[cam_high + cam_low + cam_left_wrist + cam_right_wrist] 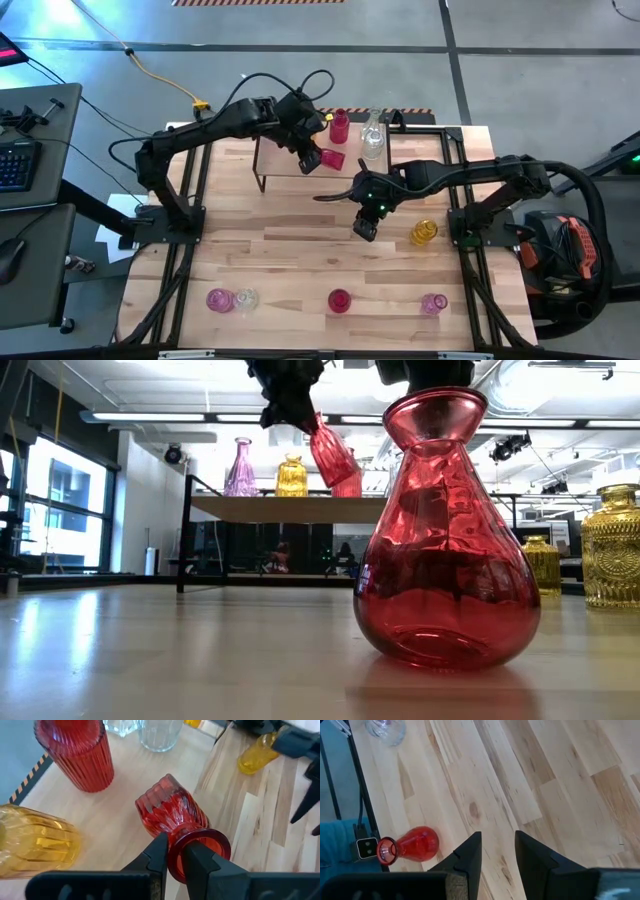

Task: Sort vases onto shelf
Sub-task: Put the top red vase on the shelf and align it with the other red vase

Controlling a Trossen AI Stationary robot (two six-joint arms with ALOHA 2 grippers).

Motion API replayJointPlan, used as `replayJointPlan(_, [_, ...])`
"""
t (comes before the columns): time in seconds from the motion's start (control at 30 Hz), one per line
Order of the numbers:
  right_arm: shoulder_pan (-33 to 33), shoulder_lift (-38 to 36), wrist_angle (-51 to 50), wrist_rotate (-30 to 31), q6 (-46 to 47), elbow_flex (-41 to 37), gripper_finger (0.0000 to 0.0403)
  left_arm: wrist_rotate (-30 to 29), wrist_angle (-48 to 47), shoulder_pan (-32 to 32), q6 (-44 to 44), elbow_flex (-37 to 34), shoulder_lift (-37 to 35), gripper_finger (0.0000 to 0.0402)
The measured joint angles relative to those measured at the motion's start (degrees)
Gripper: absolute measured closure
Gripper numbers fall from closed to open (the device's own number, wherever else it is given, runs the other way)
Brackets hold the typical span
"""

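Left wrist view: the left gripper (172,862) pinches the neck of a ribbed red glass vase (172,815), tilted above the light wooden shelf (120,827). Best to right it before letting go, clear of the ribbed red tumbler-shaped vase (75,752). The right gripper (497,852) hovers over the tabletop, fingers apart, empty.

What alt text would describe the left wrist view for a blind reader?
The left gripper holds a tilted red ribbed vase by its rim above the shelf. On the shelf stand a red vase, a yellow vase and clear glass.
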Motion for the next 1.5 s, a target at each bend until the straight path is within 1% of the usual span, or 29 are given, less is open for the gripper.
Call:
replayJointPlan(0.6, [0.0, 0.02, 0.02, 0.0, 0.02, 0.0, 0.0305, 0.39, 1.89, 0.23, -0.02, -0.01, 1.83, 0.0366])
replayJointPlan(0.77, [0.0, 0.02, 0.02, 0.0, 0.03, 0.0, 0.0305, 4.21, 1.81, 1.13, -0.46, -0.01, 1.83, 0.0366])
replayJointPlan(1.17, [0.0, 0.02, 0.44, 0.03, 0.04, 0.0, 0.0305, 3.69, 1.81, 2.17, -2.45, -0.01, 2.33, 0.0366])
replayJointPlan(1.37, [0.0, 0.02, 3.27, 3.48, 0.08, 0.0, 0.0305, 3.7, 1.81, 2.15, -2.47, -0.01, 2.33, 0.0366])
replayJointPlan(1.5, [0.0, 0.02, 1.92, 6.92, 1.47, 0.02, 0.0305, 3.69, 1.81, 2.15, -2.47, -0.01, 2.31, 0.0366])
